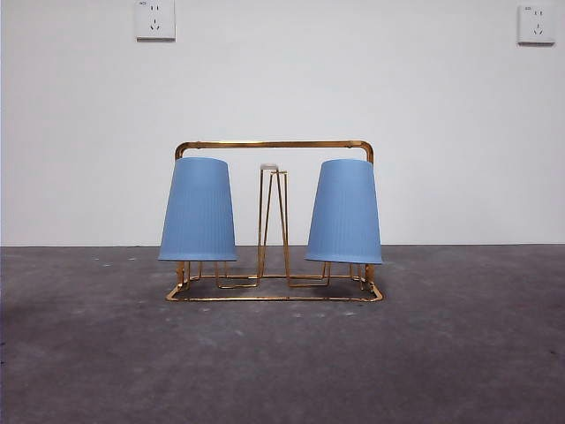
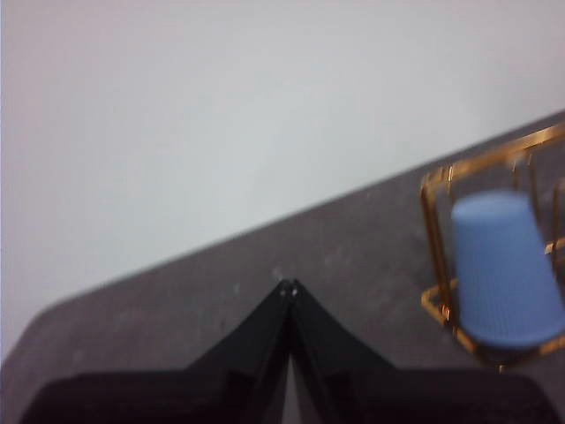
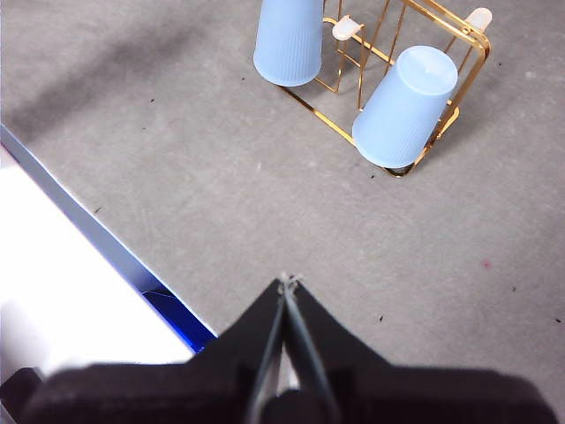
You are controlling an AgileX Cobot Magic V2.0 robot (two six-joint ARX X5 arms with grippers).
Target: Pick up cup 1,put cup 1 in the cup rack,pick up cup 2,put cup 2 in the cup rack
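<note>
A plain white wall (image 1: 282,88) with two sockets high up, one socket (image 1: 155,19) toward the left and the other socket (image 1: 536,24) toward the right, backs a grey, mottled bench (image 1: 282,362). In the middle of the bench stands the cup rack (image 1: 274,144), gold wire with an arched top bar and a rectangular base. Two blue ribbed cups sit upside down on its pegs: in the front view the left cup (image 1: 198,210) is at about 9 o'clock from the rack's centre peg, the right cup (image 1: 344,212) at about 3 o'clock. Between them rises a bare hairpin peg with a pale tip (image 1: 270,166). Both cups lean slightly outward at the rim.

The left gripper (image 2: 288,287) has its jaws pressed together, tips meeting, holding nothing. Seen from its wrist camera, the rack and one cup lie at roughly 3 o'clock from the jaw tips, well apart from them.

The right gripper (image 3: 288,281) likewise has its jaws closed tip to tip and empty. From its wrist camera the rack with both cups lies at about 1 o'clock from the jaw tips, well apart, with bare bench between.
</note>
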